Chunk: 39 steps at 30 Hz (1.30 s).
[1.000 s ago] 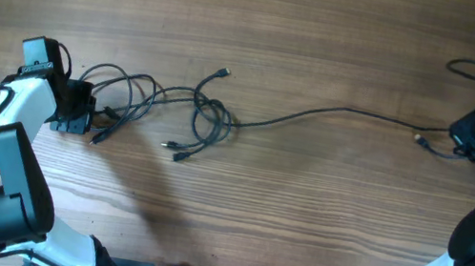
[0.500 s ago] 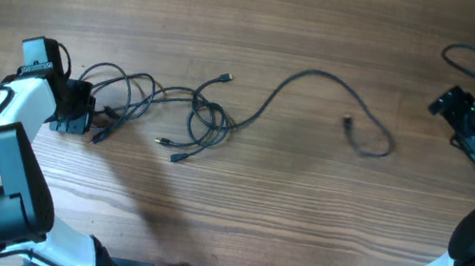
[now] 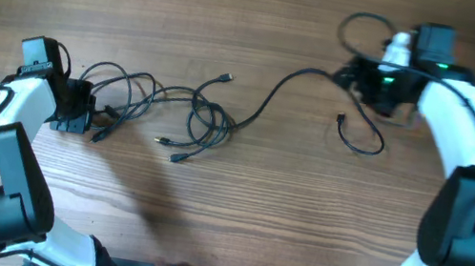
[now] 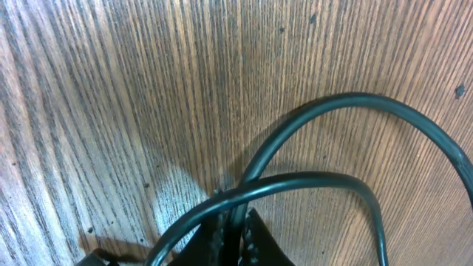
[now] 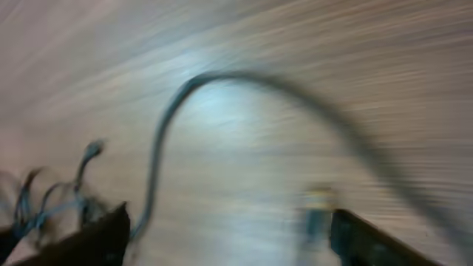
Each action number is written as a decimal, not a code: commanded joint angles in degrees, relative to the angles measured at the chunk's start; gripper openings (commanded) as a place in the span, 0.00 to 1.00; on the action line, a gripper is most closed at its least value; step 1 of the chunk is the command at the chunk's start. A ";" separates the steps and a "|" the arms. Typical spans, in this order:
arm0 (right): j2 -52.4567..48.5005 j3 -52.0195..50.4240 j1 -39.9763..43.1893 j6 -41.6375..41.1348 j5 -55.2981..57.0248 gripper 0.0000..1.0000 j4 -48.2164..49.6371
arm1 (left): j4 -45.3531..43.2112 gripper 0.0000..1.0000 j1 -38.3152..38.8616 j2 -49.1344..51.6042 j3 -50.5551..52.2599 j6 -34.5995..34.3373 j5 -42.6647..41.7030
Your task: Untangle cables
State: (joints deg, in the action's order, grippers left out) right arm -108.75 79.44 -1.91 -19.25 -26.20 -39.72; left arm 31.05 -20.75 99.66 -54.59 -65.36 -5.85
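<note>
Wooden worktop (image 3: 256, 20) carries the cables (image 3: 201, 117), knotted left of centre. The left pincer (image 3: 90, 115) stays pressed together on a loop at the knot's left edge. The right pincer (image 3: 362, 81), now spread and empty, has dropped the long cable (image 3: 266, 104) and swung inward above it. That strand lies slack again and probably needs regrasping.

We have the cables (image 3: 150, 104) tangled on the table (image 3: 259, 1), left of centre, with the left gripper (image 3: 86, 114) at the tangle's left edge. One strand (image 3: 267, 99) runs right from the tangle, arcs toward the far side under the right gripper (image 3: 362, 80), then hooks back nearer to a loose end (image 3: 340, 121).
</note>
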 commanded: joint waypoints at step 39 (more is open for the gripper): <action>-12.85 0.70 -35.41 -68.15 17.27 0.35 4.15 | -0.15 0.12 -0.48 0.37 0.37 0.63 -1.84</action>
State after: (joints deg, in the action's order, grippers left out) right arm -118.85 79.61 -36.75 -85.01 -10.79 -35.64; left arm 31.05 -20.75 99.66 -54.59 -65.39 -7.35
